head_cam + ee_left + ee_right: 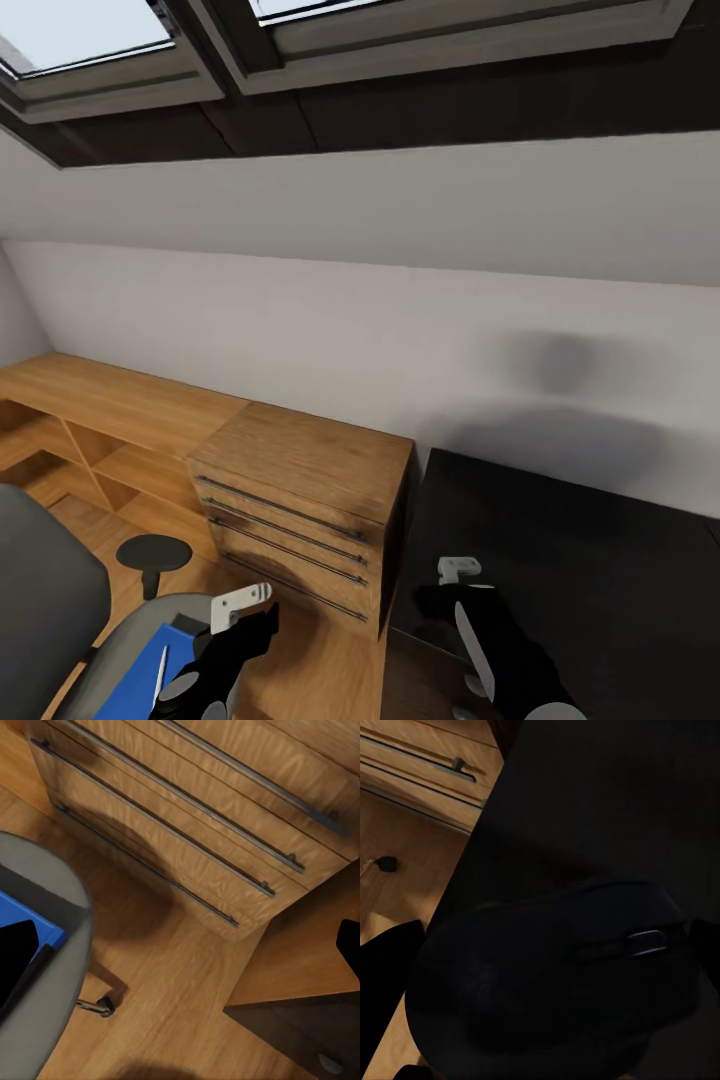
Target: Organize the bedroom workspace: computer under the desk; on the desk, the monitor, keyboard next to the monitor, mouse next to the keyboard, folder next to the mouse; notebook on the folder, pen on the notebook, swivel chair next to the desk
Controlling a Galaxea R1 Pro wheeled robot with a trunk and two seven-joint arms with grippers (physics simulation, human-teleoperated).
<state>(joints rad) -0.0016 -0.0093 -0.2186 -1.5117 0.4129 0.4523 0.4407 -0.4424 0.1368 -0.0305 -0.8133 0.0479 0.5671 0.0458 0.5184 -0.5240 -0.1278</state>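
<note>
My right gripper hovers over the left end of the black desk. In the right wrist view its jaws are shut on the black mouse, held just above the desk top. The grey swivel chair stands at the lower left with the blue folder on its seat, and a slim pale pen lies on the folder. My left gripper is open above the chair's front edge, beside the folder. The computer, monitor, keyboard and notebook are out of view.
A light wooden drawer cabinet stands against the desk's left end, with a low wooden shelf unit further left. The white sloped wall and skylights rise behind. Wooden floor separates the chair from the cabinet, and a chair caster shows there.
</note>
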